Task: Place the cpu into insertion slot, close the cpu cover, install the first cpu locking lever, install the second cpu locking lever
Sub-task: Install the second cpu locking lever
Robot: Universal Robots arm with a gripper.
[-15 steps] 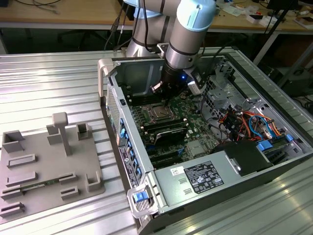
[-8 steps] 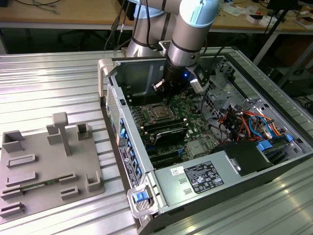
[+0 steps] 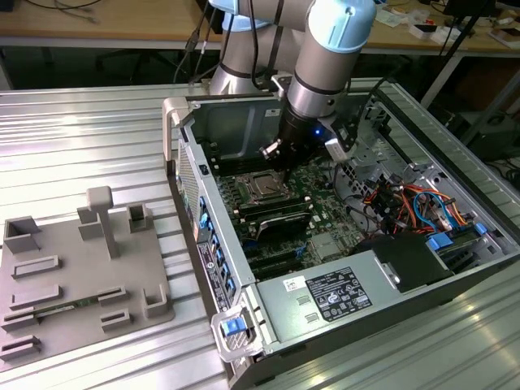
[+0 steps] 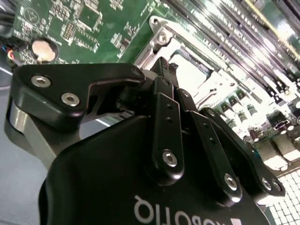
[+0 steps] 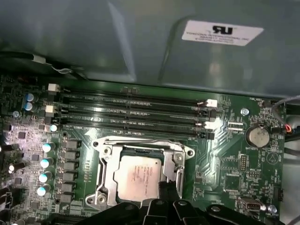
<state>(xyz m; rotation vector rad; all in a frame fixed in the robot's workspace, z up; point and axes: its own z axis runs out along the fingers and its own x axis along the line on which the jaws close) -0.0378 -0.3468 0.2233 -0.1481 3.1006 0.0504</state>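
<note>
Two steps look done, I judge: the cpu (image 5: 138, 180) sits in the slot (image 5: 107, 187) just beyond my gripper (image 5: 165, 193), fingers apparently pinched empty; the cover (image 5: 140, 145) is closed.

Ribbed metal table (image 3: 89, 138), wooden desks (image 3: 97, 24) behind

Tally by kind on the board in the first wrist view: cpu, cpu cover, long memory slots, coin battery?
cpu: 1
cpu cover: 1
memory slots: 4
coin battery: 1
Total: 7
</note>
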